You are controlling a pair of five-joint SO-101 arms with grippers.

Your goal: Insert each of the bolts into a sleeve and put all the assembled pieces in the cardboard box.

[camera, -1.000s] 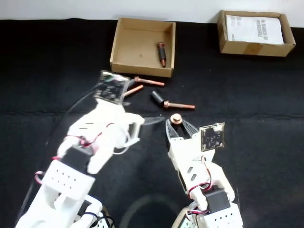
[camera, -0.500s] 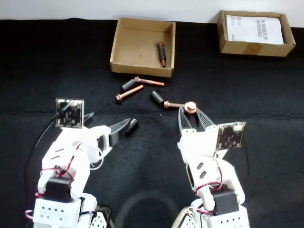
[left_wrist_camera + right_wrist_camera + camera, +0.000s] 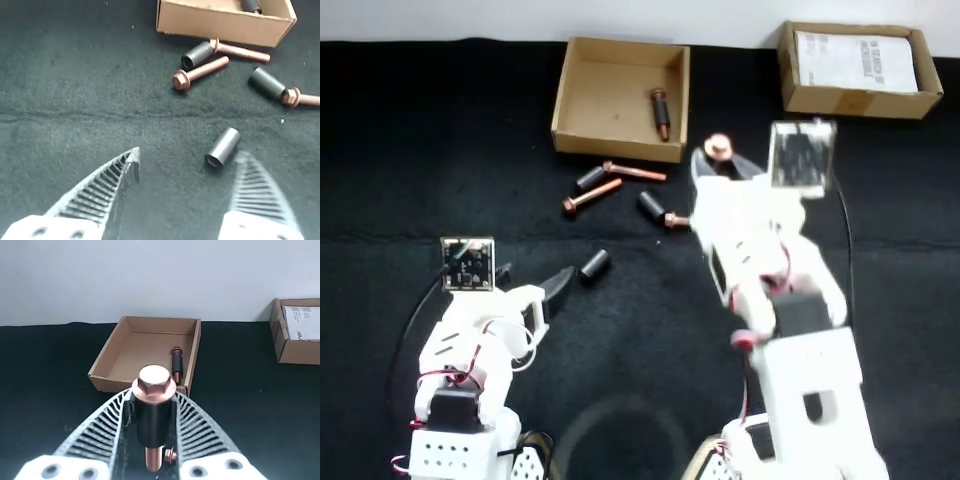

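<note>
My right gripper (image 3: 718, 160) is shut on an assembled piece: a copper bolt (image 3: 153, 384) standing upright in a dark sleeve (image 3: 151, 422). It is held just short of the open cardboard box (image 3: 582, 100), near the box's right corner. One assembled piece (image 3: 661, 113) lies inside that box. My left gripper (image 3: 532, 277) is open low over the mat, with a loose dark sleeve (image 3: 223, 146) lying just beyond one fingertip (image 3: 248, 172). Farther off lie a bare bolt (image 3: 200, 72), a sleeve (image 3: 196, 54) beside another bolt (image 3: 242, 51), and a sleeve (image 3: 266, 83) by a bolt (image 3: 295, 97).
A second cardboard box (image 3: 855, 70) with a printed sheet inside stands at the back right. The black mat (image 3: 420, 180) covers the table. The loose bolts and sleeves lie clustered just in front of the open box.
My right arm has carried the assembled piece away from me, up to the box's right corner. My left arm has pulled back towards the near edge, and a loose sleeve now lies by its fingertip.
</note>
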